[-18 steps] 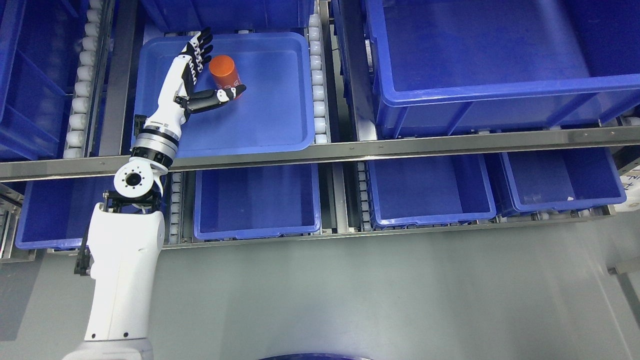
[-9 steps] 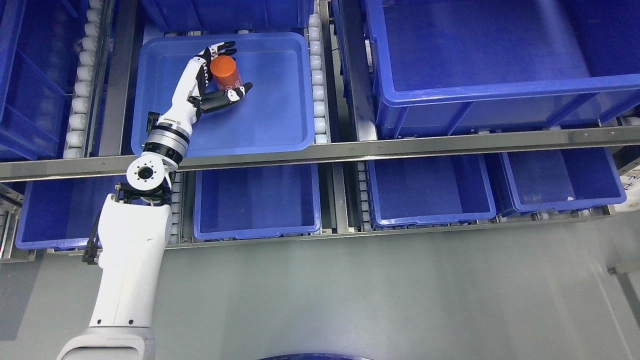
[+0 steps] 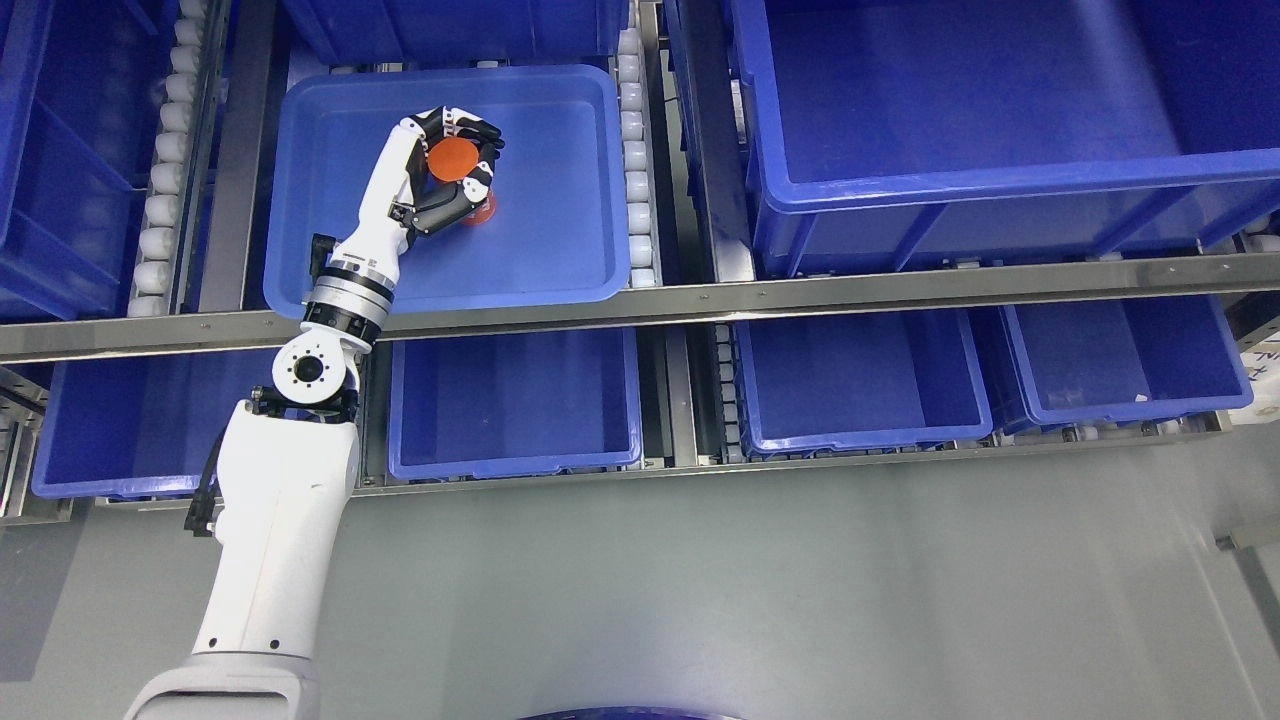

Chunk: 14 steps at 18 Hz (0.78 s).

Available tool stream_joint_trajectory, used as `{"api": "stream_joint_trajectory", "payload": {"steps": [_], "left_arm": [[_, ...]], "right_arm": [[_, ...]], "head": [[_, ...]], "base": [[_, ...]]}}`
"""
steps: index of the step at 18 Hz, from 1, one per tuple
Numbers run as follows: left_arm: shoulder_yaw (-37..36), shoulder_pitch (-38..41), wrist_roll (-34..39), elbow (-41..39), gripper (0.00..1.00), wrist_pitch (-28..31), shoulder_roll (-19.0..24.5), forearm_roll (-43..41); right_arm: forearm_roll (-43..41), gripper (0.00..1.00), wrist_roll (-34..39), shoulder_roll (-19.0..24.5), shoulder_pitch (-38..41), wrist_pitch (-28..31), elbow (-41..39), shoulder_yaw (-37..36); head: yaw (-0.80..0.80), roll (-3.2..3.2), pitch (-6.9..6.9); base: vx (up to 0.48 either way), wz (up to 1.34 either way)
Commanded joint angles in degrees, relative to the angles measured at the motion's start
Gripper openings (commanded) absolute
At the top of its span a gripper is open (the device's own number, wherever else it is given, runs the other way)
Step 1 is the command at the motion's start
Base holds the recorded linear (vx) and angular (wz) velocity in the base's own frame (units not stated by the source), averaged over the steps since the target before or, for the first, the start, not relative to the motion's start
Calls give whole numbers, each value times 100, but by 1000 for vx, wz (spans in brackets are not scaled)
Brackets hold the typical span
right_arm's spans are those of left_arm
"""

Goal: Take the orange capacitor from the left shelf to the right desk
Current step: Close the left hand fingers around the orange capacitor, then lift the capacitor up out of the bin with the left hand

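In the head view you look down on a metal shelf rack [image 3: 640,298] over a grey floor [image 3: 760,590]. You can count one shallow blue tray [image 3: 560,240] at upper left, one large bin [image 3: 1000,120] at upper right, and four lower bins [image 3: 515,400] along the middle, though others seem cut off at the edges. One orange capacitor [image 3: 452,160] stands in the tray, with the left hand [image 3: 450,170] wrapped around it, fingers [image 3: 480,135] clamped on its sides.
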Motion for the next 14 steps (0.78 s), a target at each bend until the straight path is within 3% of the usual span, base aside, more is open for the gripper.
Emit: {"api": "stream_joint_trajectory", "payload": {"steps": [1,8,14], "left_arm": [[272,9,-11,330,0,-181,-219,30],[343,17,-37,-2206,0,-366,-219,487],[-43,1027,-275,-2773,0,-1341,-219,487]], "right_arm": [[0,100,2,-100,193,1,-132,-70],[0,100,2,-100,193,1,-132,-70],[0,100,2,-100,193,1,-132,-62]], "head": [[0,0,0],[0,0,0],[0,0,0]], "base": [[0,0],[0,0],[0,0]]}}
